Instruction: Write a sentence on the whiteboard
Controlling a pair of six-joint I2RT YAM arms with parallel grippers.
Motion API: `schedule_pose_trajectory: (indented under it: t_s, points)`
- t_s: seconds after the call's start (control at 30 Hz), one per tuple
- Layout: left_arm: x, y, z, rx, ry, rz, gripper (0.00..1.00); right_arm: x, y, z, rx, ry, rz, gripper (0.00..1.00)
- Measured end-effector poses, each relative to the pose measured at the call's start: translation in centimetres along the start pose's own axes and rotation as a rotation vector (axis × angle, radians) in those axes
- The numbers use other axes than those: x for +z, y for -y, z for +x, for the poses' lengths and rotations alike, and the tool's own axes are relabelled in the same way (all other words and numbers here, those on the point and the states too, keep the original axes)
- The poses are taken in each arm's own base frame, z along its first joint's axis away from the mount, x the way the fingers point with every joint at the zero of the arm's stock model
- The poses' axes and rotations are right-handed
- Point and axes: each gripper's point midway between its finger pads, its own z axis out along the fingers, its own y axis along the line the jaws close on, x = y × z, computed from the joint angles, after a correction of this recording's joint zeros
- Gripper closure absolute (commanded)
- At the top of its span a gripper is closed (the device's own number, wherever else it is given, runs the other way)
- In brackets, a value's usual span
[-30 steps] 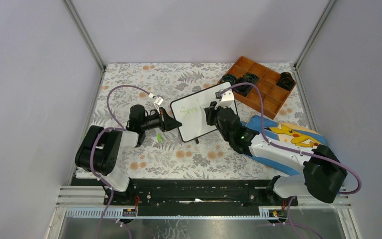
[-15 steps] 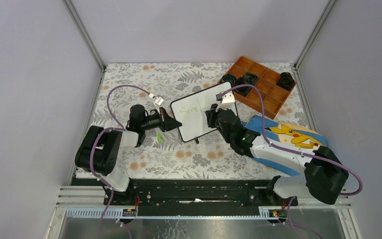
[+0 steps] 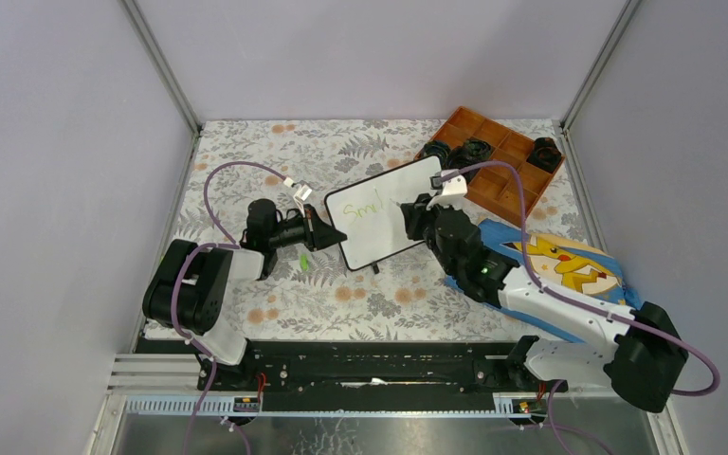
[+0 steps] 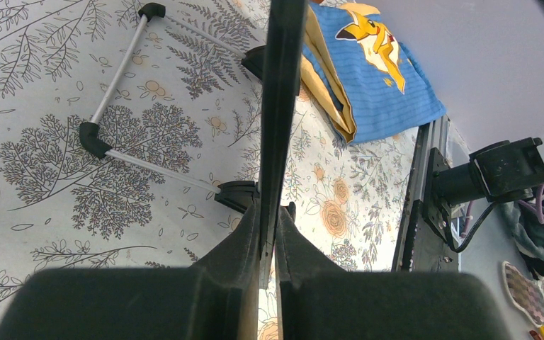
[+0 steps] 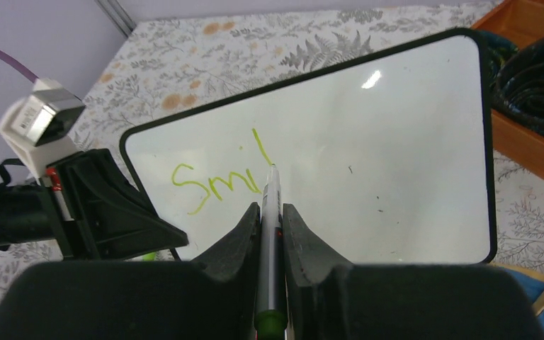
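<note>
Only "Smil" of the sentence is written in green on the whiteboard, propped mid-table — most remains. The right gripper pinches the marker, tip lifted off the board; the left gripper clamps the board's left edge.

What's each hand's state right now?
Left hand: closed on the whiteboard edge.
Right hand: closed on a marker, tip raised off the whiteboard.

**Gloss Against Matt**

The whiteboard showed a smooth, glossy white face ahead of the right gripper, whose matt black plastic fingers pinched a smooth plastic marker. To that hand's right sat a wooden tray; beneath, a matt floral-print covering.
</note>
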Motion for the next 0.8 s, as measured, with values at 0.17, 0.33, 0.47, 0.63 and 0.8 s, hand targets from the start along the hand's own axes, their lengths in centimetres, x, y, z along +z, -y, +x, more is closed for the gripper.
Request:
schedule_pose_trajectory:
  t_s: [0.17,0.33,0.47,0.63,0.8]
  points:
    - [0.0,0.0,0.0,0.000,0.000,0.000,1.00,-1.1,-0.2,-2.3,0.009,0.059,-0.023,1.00]
    - [0.0,0.0,0.0,0.000,0.000,0.000,1.00,-1.6,0.5,-2.6,0.006,0.091,-0.012,1.00]
    - [0.0,0.0,0.0,0.000,0.000,0.000,1.00,-1.7,1.5,-0.9,-0.008,0.068,0.014,1.00]
    - [0.0,0.0,0.0,-0.001,-0.001,0.000,1.00,-1.4,1.6,0.2,-0.005,0.046,0.018,1.00]
    - [0.0,0.0,0.0,0.000,-0.001,0.000,1.00,-0.8,1.0,1.4,0.001,0.010,-0.006,1.00]
